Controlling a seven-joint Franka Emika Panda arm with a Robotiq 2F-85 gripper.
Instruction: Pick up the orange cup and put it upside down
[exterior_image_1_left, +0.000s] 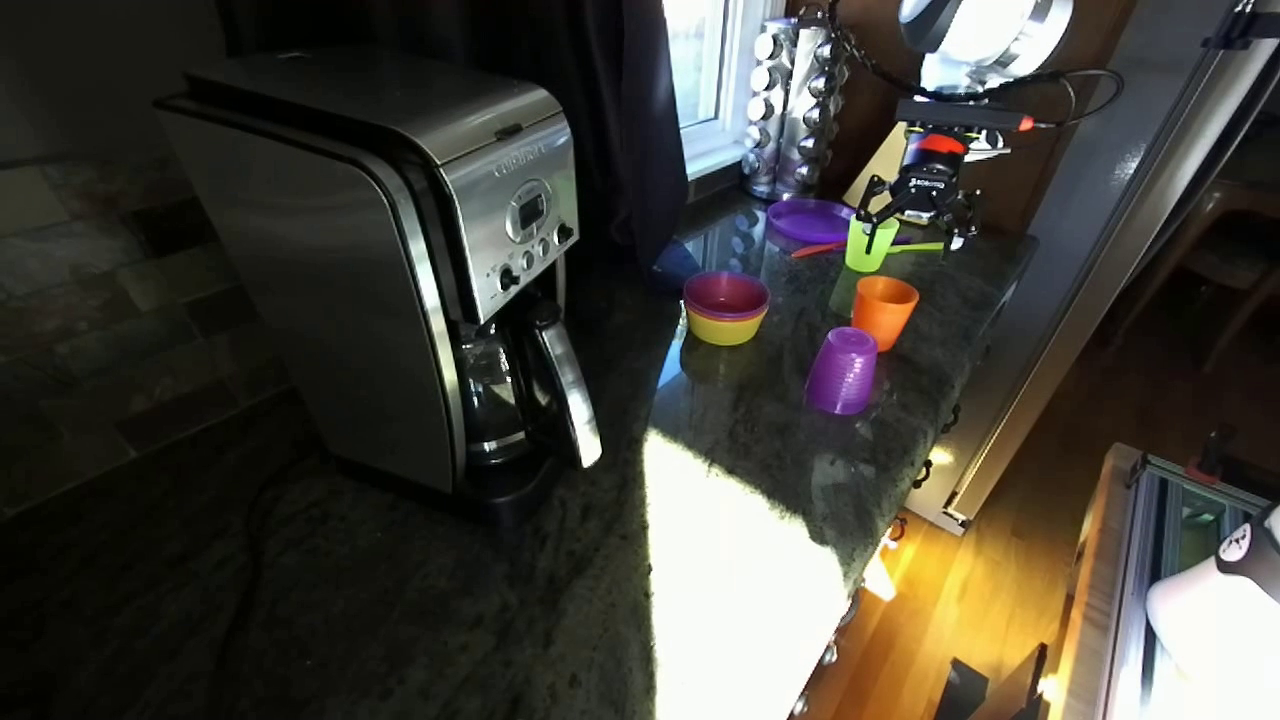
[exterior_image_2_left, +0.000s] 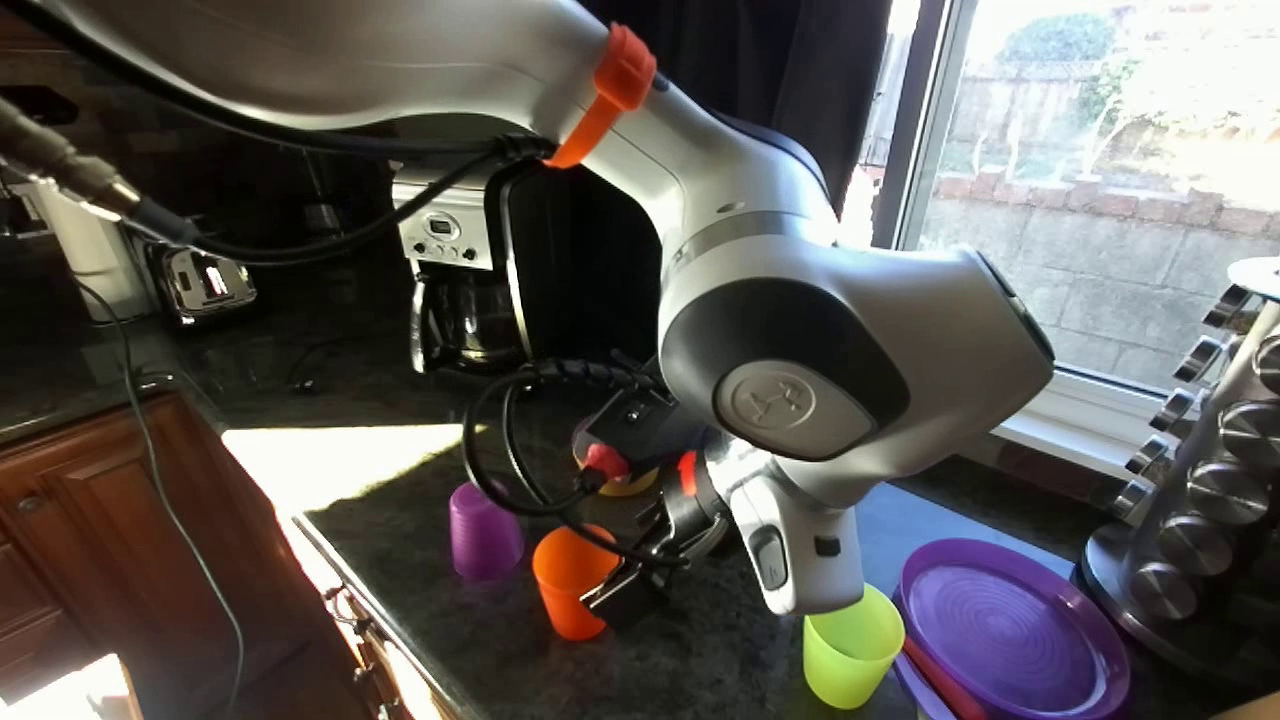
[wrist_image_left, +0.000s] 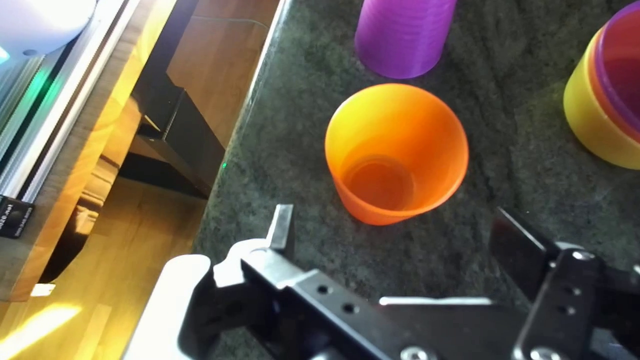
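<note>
coffee maker (exterior_image_1_left: 380, 280) stands nearest in an exterior view, inverted purple cup (exterior_image_1_left: 842, 374) beside upright orange cup (exterior_image_1_left: 882, 318), gripper (exterior_image_1_left: 912, 245) pointing down, jaws spread wide, empty.

Upright it is seen, the orange cup (wrist_image_left: 396, 155), mouth up, on the dark countertop (wrist_image_left: 282, 160)! Bright and smooth-walled, it is narrowed slightly toward the base. In the wrist view its round floor is shown right down inside, the inner wall lit yellow along one side. Just beside the purple cup (wrist_image_left: 402, 42) it is found.
</note>
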